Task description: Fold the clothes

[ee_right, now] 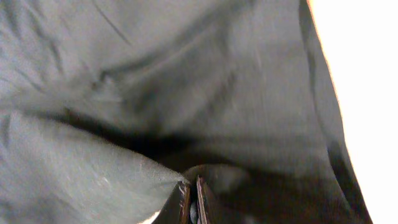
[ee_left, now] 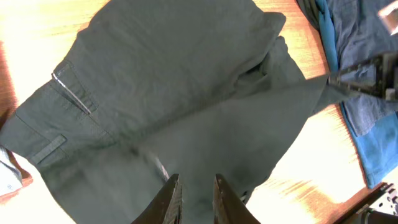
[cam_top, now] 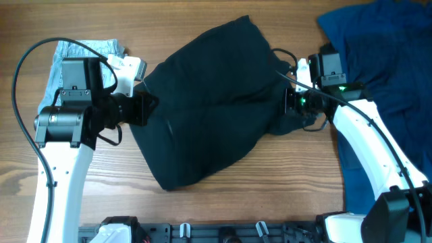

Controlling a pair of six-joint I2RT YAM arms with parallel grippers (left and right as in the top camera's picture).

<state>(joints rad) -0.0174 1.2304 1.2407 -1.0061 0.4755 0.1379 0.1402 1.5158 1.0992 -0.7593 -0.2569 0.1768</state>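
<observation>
Black shorts (cam_top: 209, 101) lie diagonally, near-left to far-right, left tool (cam_top: 148, 106) empty and right tool (cam_top: 287, 101) pinching an edge.

The black shorts (ee_left: 186, 93) pretty much fill the shot, with the waistband and belt loops out at 9 o'clock. The left gripper (ee_left: 196, 182) sits at 6 o'clock, fingers nearly together with nothing between them. Over at 3 o'clock the right gripper (ee_left: 339, 79) has a corner pulled into a taut point. There's a blue garment (ee_left: 379, 149) from 1 to 4 o'clock, and the wooden table (ee_left: 31, 31) is underneath it all.
</observation>
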